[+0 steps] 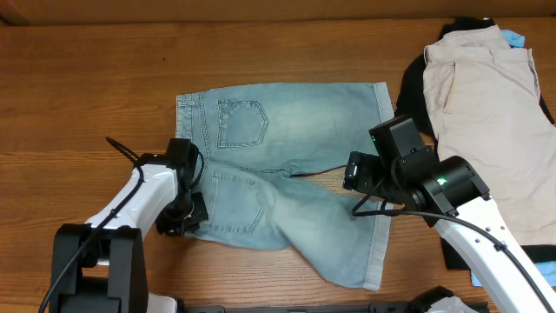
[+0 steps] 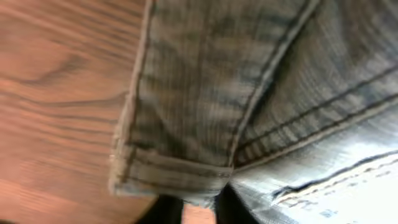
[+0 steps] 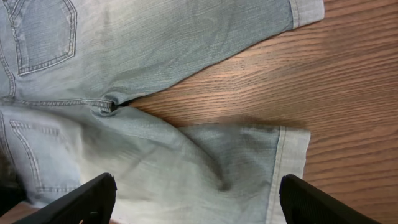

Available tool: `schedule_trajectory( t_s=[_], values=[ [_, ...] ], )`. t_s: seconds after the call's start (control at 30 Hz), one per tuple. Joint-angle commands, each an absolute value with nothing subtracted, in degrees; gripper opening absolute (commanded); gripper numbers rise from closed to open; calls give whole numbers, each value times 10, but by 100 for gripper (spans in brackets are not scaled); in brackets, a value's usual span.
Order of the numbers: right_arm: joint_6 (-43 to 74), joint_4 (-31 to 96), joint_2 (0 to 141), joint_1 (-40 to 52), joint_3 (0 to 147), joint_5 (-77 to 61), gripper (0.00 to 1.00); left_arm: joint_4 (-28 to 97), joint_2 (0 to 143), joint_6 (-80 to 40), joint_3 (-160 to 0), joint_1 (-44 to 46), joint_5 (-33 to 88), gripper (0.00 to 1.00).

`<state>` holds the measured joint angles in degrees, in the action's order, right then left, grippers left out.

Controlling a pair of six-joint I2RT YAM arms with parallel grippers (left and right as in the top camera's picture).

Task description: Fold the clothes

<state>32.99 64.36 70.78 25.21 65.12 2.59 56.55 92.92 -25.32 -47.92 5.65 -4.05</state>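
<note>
**Q:** Where are the clothes?

**A:** A pair of faded light-blue denim shorts [image 1: 287, 165] lies spread out in the middle of a brown wooden tabletop [image 1: 87, 87], between the two robot arms. The back pockets face up. The waistband is on the left and both legs point right. The farther leg lies flat and straight. The nearer leg slants toward the front edge and is rumpled, with its cuffed hem close to that edge.

**Q:** What is the left hand doing?

**A:** The left hand [image 2: 200, 213] is at the near corner of the waistband. Its dark fingers are drawn close together, and the stitched corner of the waistband is pinched between them. The wrist view is blurred and very close to the denim.

**Q:** And the right hand?

**A:** The right hand [image 3: 198, 186] hangs above the nearer leg, close to the cuffed hem. Its two black fingers are spread wide apart and hold nothing.

**Q:** Anything else on the tabletop?

**A:** Beige shorts [image 1: 495, 113] lie at the far right on top of a black garment [image 1: 413, 87]. The black garment's edge is just beside the cuff of the farther leg.
</note>
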Motion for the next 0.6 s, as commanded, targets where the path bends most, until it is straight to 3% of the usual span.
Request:
schedule_trajectory(
  t_s=[0.0,0.23,0.37,0.57],
  values=[
    [328,641,709,250,667,34,88,594,933,-246,-503,60,-108,9],
    [328,641,709,250,667,34,88,720,933,-221,-625,60,-57,11],
    [328,641,714,250,667,34,88,800,933,-201,-697,60,-44,17],
    [328,641,724,250,667,33,88,894,933,-171,-736,60,-7,15]
  ],
)
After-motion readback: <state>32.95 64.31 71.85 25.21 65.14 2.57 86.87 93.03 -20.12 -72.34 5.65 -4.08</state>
